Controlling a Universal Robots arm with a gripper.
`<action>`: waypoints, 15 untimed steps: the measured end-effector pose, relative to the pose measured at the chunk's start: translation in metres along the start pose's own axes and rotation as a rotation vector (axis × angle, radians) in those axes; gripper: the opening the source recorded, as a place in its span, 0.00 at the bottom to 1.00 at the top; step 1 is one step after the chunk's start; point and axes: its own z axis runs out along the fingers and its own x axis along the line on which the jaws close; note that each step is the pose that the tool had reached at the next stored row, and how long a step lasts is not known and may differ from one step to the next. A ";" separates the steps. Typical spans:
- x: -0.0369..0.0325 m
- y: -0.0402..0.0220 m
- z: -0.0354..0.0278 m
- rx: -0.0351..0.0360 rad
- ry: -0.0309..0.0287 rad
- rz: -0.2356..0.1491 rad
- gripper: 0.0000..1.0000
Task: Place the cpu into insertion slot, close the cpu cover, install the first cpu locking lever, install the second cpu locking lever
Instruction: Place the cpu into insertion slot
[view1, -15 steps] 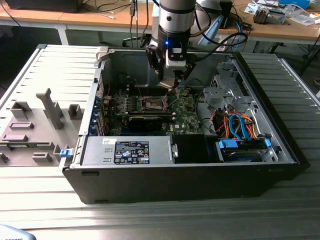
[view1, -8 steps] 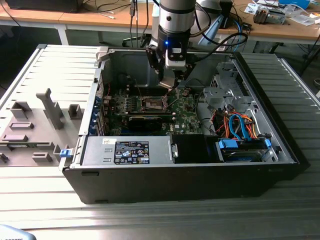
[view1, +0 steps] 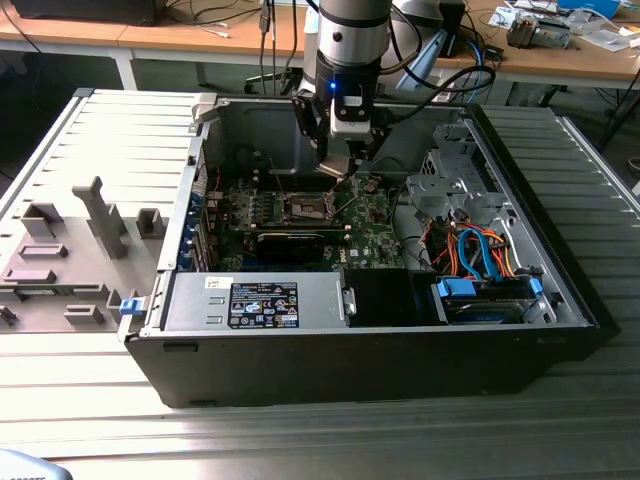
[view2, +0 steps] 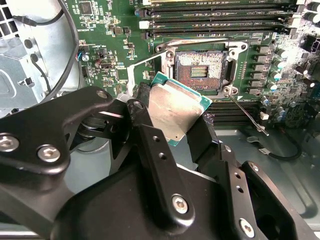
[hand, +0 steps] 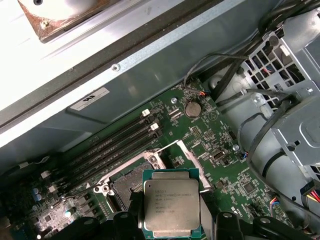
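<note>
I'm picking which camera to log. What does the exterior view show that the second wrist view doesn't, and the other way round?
Exterior view: the whole computer case and its blue cables. Second wrist view: the cpu clamped in the gripper, not yet seated. Both: the insertion slot, open and empty.

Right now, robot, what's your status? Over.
Gripper shut on the cpu. Cpu hangs near the insertion slot, not seated. Slot bare, cpu cover raised. No obstruction seen.
</note>
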 end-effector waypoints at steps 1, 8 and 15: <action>0.0000 0.0000 0.0000 0.0001 -0.0001 0.001 0.54; 0.0000 -0.0001 0.0000 -0.0001 -0.0006 0.008 0.54; -0.0001 -0.0002 0.0000 -0.0003 -0.0014 0.017 0.54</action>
